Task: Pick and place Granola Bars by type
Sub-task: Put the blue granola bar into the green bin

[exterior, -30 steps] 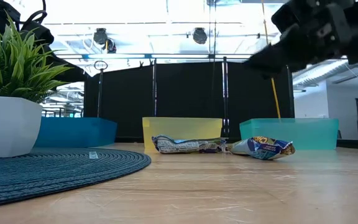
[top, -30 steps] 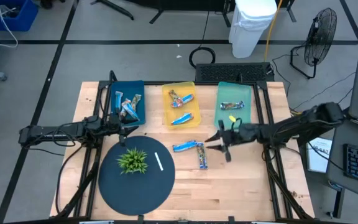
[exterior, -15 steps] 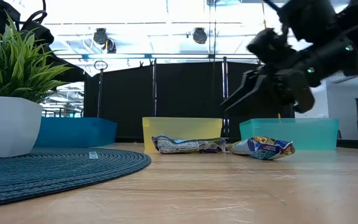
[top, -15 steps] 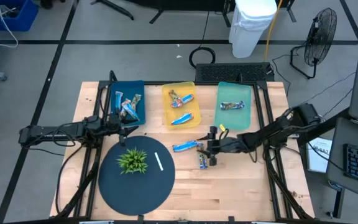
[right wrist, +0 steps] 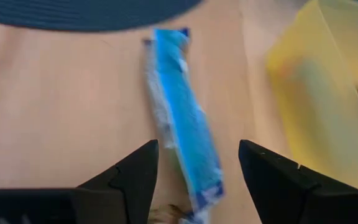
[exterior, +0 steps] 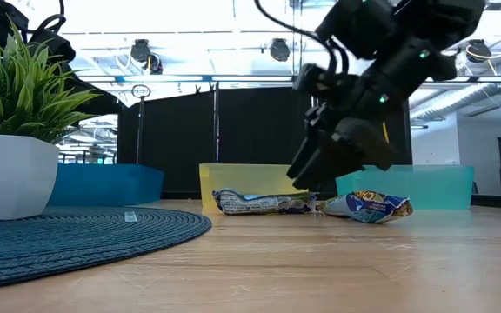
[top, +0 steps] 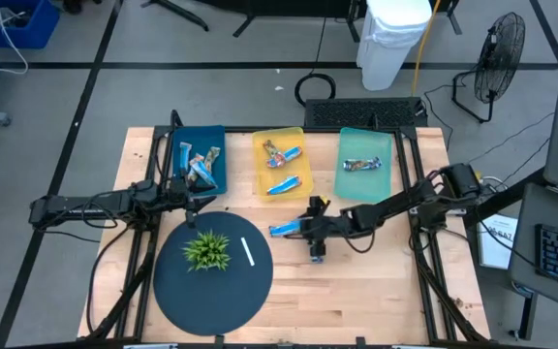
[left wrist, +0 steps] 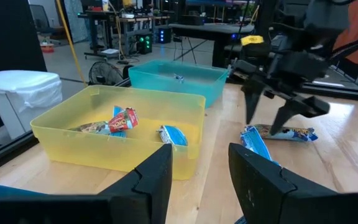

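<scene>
Pale wooden tabletop [top: 376, 281] from above: right gripper [top: 310, 227], fingers spread, over two blue-wrapped granola bars [top: 287, 229] at centre, near yellow plastic bin [top: 260, 167]; left gripper [top: 199, 197] parked, released, beside dark blue bin [top: 223, 155]; right wrist view: long blue bar [right wrist: 182, 124] between open fingers [right wrist: 129, 180].

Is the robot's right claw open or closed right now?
Open. The right gripper has its two dark fingers spread wide apart, with a blue bar lying between them on the table.

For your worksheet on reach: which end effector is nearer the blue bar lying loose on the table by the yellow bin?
Right. The right end effector hovers open over the blue bar; the left end effector waits by the blue bin.
</scene>
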You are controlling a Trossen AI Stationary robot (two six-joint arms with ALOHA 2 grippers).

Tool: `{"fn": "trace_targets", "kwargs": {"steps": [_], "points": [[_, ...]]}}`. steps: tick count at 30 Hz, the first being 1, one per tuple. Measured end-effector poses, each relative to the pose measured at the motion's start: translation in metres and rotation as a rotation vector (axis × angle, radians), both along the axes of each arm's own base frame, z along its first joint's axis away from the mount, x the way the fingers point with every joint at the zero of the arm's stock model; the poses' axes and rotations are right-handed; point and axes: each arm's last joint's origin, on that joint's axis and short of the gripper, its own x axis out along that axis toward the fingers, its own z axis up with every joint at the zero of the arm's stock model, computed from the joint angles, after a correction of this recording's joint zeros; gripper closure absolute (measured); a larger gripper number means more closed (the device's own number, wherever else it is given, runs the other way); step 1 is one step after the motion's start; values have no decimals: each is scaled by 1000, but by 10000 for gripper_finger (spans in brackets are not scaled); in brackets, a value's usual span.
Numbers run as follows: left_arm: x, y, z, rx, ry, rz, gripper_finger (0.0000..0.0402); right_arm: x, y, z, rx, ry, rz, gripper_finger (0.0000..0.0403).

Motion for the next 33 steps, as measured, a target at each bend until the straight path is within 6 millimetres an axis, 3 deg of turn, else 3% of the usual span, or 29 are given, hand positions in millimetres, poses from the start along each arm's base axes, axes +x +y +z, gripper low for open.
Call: {"fn": "trace_targets", "kwargs": {"steps": [8,21,25,33], "points": [[0,0,0,0,0,0,240,0,-20,-12,114,81,-75,190],[0,0,0,0,0,0,240,2,-21,-17,124,80,-63,201],[0,0,0,0,0,0,240,3,-19,-17,174,87,-20,245],[0,0,0,0,0,0,240,4,-19,-16,159,82,13,391]]}}
